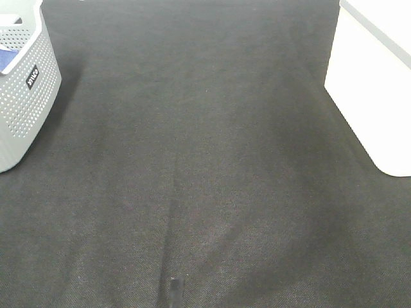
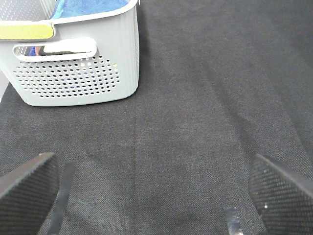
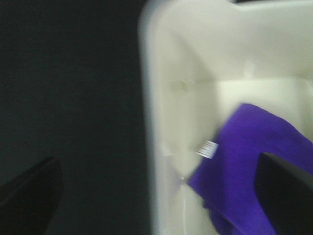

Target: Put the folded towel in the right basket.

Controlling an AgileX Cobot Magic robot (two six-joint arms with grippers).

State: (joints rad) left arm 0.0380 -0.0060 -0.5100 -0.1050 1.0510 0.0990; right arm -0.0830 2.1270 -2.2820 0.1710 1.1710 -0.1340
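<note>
A folded purple towel [image 3: 244,156] with a small white label lies inside the white right basket [image 3: 195,58], seen only in the blurred right wrist view. My right gripper [image 3: 159,196] is open and empty above the basket's rim. One finger is over the dark floor and the other over the towel. In the high view the white basket [image 1: 372,83] stands at the right edge, its inside hidden. My left gripper [image 2: 156,196] is open and empty over the dark carpet. Neither gripper shows in the high view.
A grey perforated basket [image 1: 26,96] stands at the far left. It also shows in the left wrist view [image 2: 78,73], holding a blue towel [image 2: 88,7]. Dark carpet [image 1: 205,179] lies between the baskets.
</note>
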